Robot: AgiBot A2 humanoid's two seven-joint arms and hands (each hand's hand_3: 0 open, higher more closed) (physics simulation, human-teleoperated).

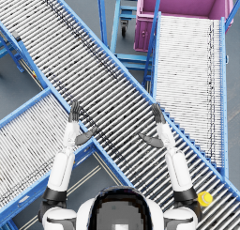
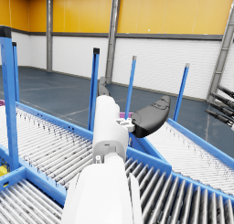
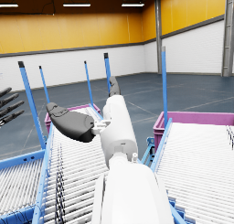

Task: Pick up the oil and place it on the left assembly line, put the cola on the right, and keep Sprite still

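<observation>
Holds both hands raised over the middle conveyor (image 1: 108,83), seen from the head: left hand (image 1: 77,126) and right hand (image 1: 157,128), each released, fingers straight, thumb turned inward, grasping nothing and well apart from the other. Flanks that belt with the left conveyor (image 1: 28,130) and the right conveyor (image 1: 187,69), with a pink bin (image 1: 143,34) at the far end of the latter.

Catches, in the head view alone, a yellow cap (image 1: 203,198) on the middle conveyor just beside the right elbow; may be the oil, but cannot tell, since the body is hidden.

Adds from the wrists what the head misses: yellow-and-white hall walls, blue upright posts, and each hand's thumb in profile, away from the rollers. Brings only the other hand's fingertips in at the picture's edge in each wrist view.
</observation>
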